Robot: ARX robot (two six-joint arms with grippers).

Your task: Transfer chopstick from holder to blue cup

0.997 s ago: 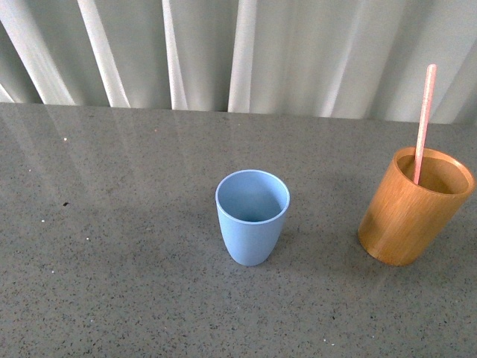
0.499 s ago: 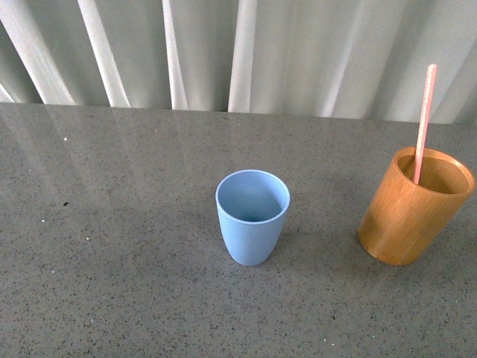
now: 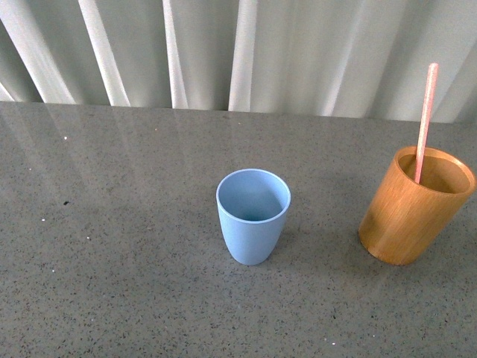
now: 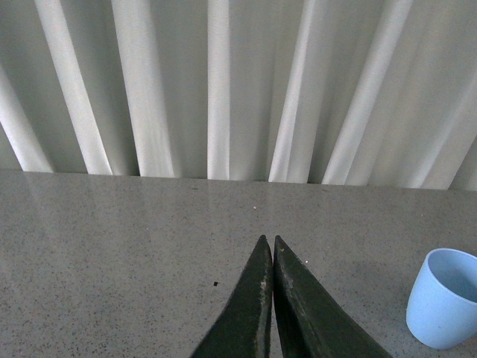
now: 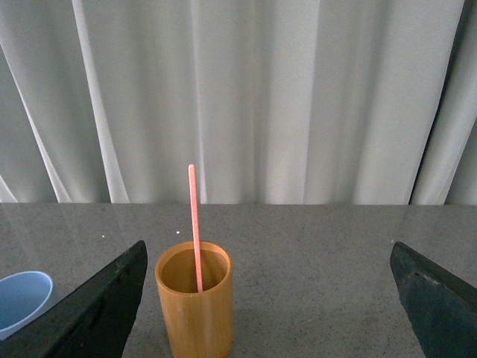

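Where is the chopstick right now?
In the front view, the chopstick stands inside the holder at far right, right of the blue cup.

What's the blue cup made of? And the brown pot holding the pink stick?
The blue cup looks like plastic: even pale colour, smooth, matt. The holder looks like wood or bamboo: orange-brown, streaky grain, soft sheen. The chopstick is plain pink, maybe plastic; too thin to tell.
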